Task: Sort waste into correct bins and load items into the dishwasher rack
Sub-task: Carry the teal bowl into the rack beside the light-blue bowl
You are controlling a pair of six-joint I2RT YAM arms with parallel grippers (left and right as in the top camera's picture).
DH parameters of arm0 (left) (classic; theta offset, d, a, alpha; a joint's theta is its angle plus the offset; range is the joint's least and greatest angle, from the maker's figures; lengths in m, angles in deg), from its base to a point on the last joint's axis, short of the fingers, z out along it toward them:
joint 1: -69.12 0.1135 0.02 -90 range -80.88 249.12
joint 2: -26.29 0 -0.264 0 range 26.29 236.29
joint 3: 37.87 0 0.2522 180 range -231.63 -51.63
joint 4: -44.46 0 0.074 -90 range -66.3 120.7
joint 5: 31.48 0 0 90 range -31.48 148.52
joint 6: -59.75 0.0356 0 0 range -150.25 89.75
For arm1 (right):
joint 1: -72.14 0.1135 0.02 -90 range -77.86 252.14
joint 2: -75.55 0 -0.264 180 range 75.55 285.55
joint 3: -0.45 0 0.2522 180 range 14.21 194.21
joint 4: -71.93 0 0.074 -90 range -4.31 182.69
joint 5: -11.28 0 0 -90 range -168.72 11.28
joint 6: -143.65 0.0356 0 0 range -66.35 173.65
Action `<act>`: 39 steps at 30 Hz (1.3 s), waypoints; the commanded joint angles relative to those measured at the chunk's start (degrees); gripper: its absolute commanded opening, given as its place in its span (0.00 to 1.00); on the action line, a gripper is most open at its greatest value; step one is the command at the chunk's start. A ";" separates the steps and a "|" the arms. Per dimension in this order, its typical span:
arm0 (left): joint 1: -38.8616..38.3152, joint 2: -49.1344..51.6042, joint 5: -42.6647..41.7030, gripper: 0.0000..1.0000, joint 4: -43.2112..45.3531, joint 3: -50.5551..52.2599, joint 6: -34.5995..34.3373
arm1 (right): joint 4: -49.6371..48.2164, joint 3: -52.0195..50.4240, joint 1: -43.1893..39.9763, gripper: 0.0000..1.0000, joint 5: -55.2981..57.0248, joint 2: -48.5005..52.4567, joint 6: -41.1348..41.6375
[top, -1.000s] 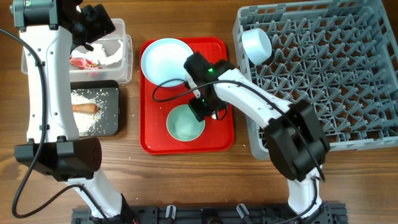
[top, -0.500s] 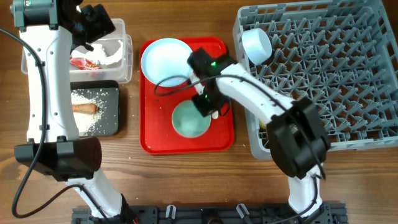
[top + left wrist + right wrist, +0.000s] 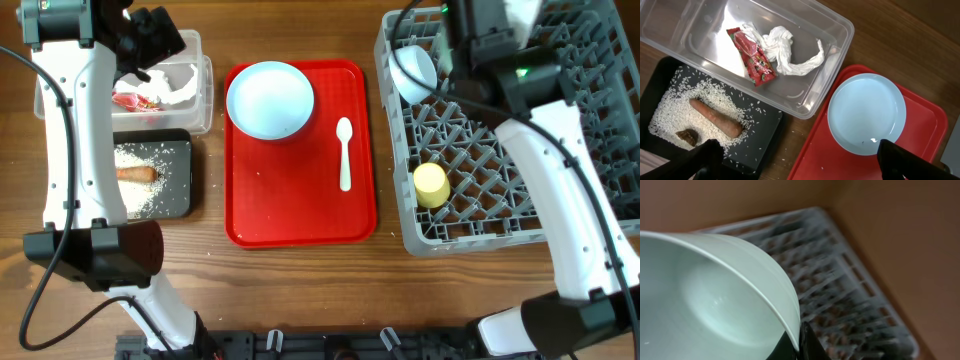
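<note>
My right gripper (image 3: 801, 344) is shut on the rim of the pale green bowl (image 3: 715, 305) and holds it tilted, high above the grey dishwasher rack (image 3: 840, 295). In the overhead view that arm (image 3: 478, 28) is over the middle of the rack's (image 3: 560, 150) far side. The rack holds a pale blue bowl (image 3: 412, 70) and a yellow cup (image 3: 431, 185). The pale blue plate (image 3: 270, 98) and white spoon (image 3: 344, 150) lie on the red tray (image 3: 300, 220). My left gripper (image 3: 800, 167) is open and empty above the clear tub (image 3: 835, 30) and black tray (image 3: 765, 135).
The clear tub holds crumpled white paper (image 3: 785, 47) and a red wrapper (image 3: 754, 57). The black tray holds rice grains (image 3: 695, 107), an orange-brown stick (image 3: 715, 117) and a dark lump (image 3: 686, 137). A few grains lie on the wood between the trays.
My right gripper has lifted the green bowl off the red tray and swung it up and right over the rack. The spoon and yellow cup now show. The left arm has not moved.
</note>
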 commanded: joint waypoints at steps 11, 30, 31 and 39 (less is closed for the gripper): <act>0.04 0.52 0.76 1.00 0.15 0.00 -0.74 | -21.07 -0.92 -8.55 0.04 14.12 16.81 -27.08; 0.04 0.52 0.79 1.00 0.15 0.00 -0.74 | -37.62 -0.92 -6.36 0.04 10.64 29.97 -49.99; 0.04 0.52 0.76 1.00 0.15 0.00 -0.74 | -37.57 -0.92 -5.92 0.04 10.64 29.97 -49.94; 0.04 0.52 0.76 1.00 0.13 0.00 -0.74 | -36.76 -0.92 -2.51 0.25 10.60 29.97 -49.96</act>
